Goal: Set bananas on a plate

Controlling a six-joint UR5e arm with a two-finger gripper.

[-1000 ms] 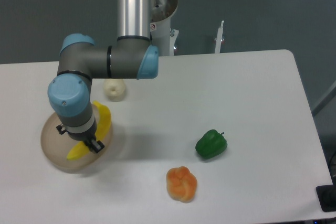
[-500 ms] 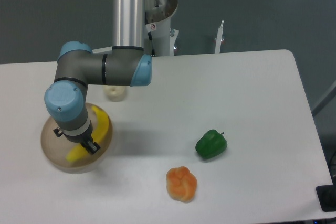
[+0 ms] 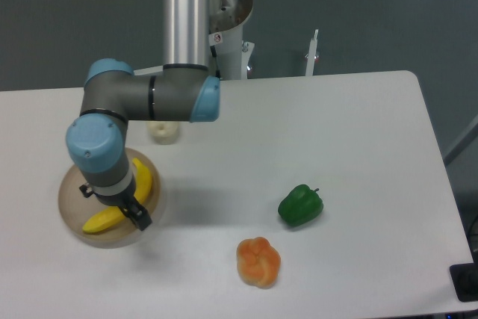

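Banana: lying on plate, directly beneath and touching hand. Hand: fingers spread wide apart.

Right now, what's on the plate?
The banana lies on the plate, curving up its right side. The arm's wrist covers its middle, and the gripper sits over the plate's middle.

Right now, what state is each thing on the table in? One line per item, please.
banana: lying on the plate, partly hidden by the arm.
plate: flat on the table, holding the banana.
gripper: over the plate's middle; open.
green pepper: resting on the table.
orange pepper: resting on the table.
pale item: behind the arm, mostly hidden.
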